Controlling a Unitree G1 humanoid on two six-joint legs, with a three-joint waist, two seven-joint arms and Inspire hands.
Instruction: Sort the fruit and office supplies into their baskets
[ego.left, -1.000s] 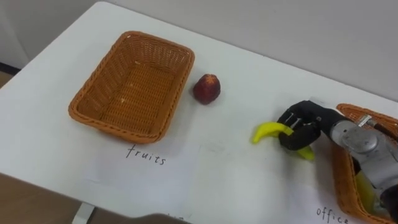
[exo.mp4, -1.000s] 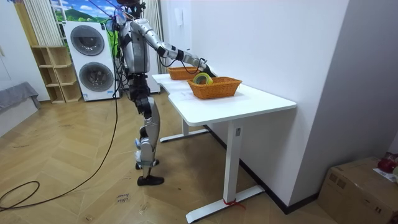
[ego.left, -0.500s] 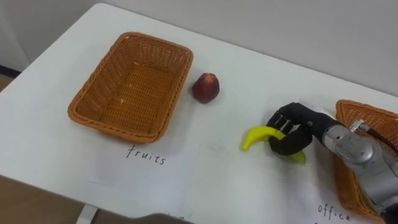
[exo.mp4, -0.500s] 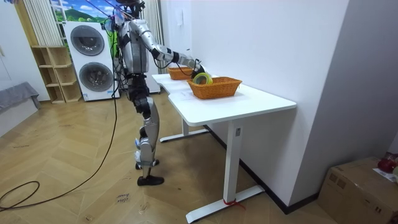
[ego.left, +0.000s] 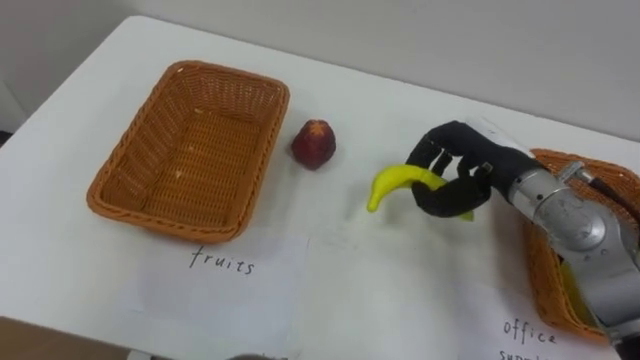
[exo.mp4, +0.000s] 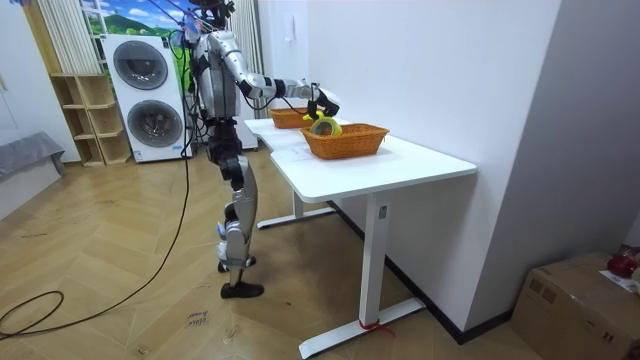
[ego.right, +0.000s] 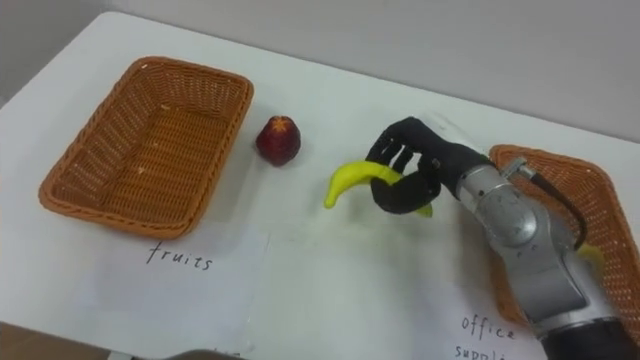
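**STATUS: BANANA IN RIGHT HAND, ABOVE TABLE CENTRE**

Work surface: a white table (ego.left: 400, 290) on white metal legs, set against a white wall (exo.mp4: 430, 70). Two wicker baskets stand on it, well apart.

- The fruit basket (ego.left: 195, 150) is at the robot's left and holds nothing.
- A paper sheet (ego.left: 225, 290) with handwriting lies flat just in front of the fruit basket.
- The office basket (ego.left: 545, 255) is at the robot's right. A yellow-green item (exo.mp4: 325, 127) lies inside it; its kind cannot be told.
- A red fruit (ego.left: 314, 144) rests on the table just beside the fruit basket's right rim, not touching it.

Hand state: the right hand (ego.left: 455, 178) has its fingers and thumb curled round one end of the banana (ego.left: 393, 184). The free end of the banana points toward the red fruit. From the side, the hand is raised above the table top, between the two baskets.

Room: the robot stands upright at the table's long edge, on the room view's left, with its right arm reaching over the surface. Behind it are two stacked washing machines (exo.mp4: 140, 65) and a wooden shelf unit (exo.mp4: 85, 120). The floor (exo.mp4: 120, 300) is herringbone wood. A cardboard box (exo.mp4: 575, 290) sits at the far right.
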